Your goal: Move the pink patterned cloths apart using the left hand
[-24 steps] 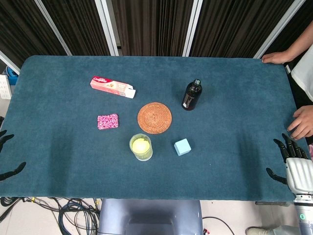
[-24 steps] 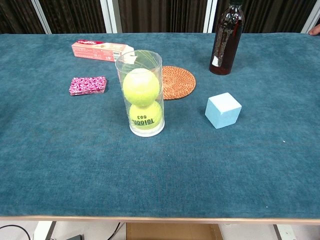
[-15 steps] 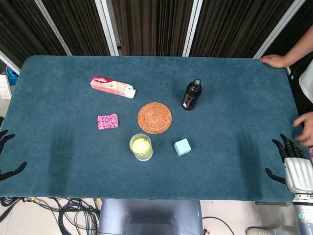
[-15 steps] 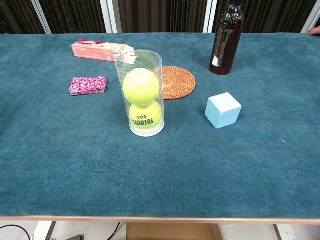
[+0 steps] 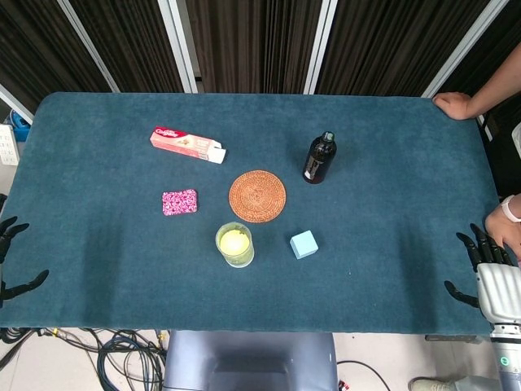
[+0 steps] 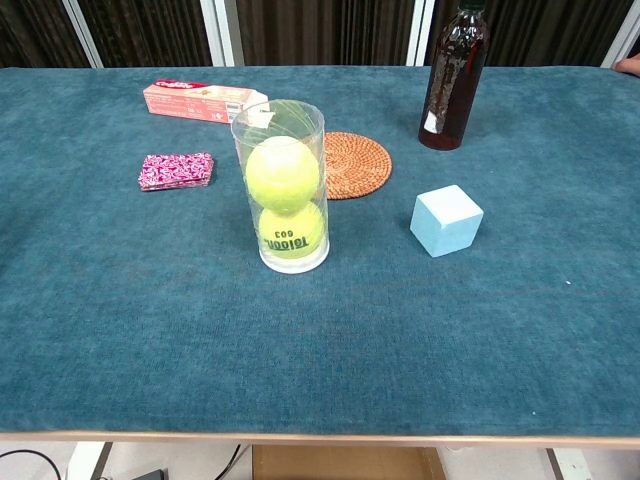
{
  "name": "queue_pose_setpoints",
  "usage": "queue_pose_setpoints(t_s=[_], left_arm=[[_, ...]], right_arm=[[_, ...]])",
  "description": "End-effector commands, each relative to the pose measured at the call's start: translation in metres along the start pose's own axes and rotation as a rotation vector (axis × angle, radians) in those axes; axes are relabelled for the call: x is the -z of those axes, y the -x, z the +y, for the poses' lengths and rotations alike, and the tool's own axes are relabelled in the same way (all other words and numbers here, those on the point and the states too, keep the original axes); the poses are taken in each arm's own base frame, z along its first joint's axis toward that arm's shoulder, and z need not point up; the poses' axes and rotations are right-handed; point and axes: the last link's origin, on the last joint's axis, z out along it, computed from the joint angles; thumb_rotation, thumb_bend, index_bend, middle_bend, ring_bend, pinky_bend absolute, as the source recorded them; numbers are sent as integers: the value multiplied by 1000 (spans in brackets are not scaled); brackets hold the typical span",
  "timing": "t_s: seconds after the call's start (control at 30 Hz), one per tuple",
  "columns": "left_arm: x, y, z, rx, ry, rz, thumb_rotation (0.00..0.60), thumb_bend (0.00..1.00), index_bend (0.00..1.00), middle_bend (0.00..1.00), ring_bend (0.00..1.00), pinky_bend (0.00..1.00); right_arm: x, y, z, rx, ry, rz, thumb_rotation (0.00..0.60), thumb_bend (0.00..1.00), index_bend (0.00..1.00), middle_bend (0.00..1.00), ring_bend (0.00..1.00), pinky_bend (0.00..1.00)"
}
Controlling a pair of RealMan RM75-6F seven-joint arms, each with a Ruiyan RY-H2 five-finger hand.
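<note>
The pink patterned cloths (image 5: 179, 202) lie folded in one small stack on the blue table, left of the woven coaster; the chest view shows the stack (image 6: 176, 171) as well. My left hand (image 5: 11, 257) hangs at the table's near left edge, far from the stack, with only its dark spread fingertips showing and nothing in them. At the near right corner my right hand (image 5: 487, 273) sits with fingers spread, holding nothing. Neither hand appears in the chest view.
A toothpaste box (image 5: 186, 144) lies behind the cloths. A round woven coaster (image 5: 257, 195), a clear tube of tennis balls (image 5: 234, 244), a light blue cube (image 5: 304, 244) and a dark bottle (image 5: 320, 158) stand mid-table. A person's hands (image 5: 456, 103) rest at the right edge.
My left hand's fingertips shifted slightly in over the table. The person's nearer hand shifted slightly at the table's right side. The cloths did not move.
</note>
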Motion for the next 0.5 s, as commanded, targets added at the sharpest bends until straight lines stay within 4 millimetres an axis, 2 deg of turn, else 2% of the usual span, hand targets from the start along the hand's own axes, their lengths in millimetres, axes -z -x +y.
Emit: queue_pose_setpoints(t_s=[0.03,0.33,0.47,0.5], left_arm=[[0,2,2,4,3,-2,600,130,245,174,0,0],[-15,8,5,0,3,-28,600,130,244,175,0,0],[-36,7,17,-26,33,-31,600,131,246,174,0,0],[-52,4,28,-25,44,-26,600,131,248,174,0,0]], right_arm=[[-1,1,1,-4,0,-11,600,183,131,6,69,193],[-1,0,4,-17,0,-18,600,183,132,6,69,193],[-1,-1,5,-25,4,-16,600,183,131,7,69,193],[-1,-2,6,-29,7,-12,600,183,131,6,69,193]])
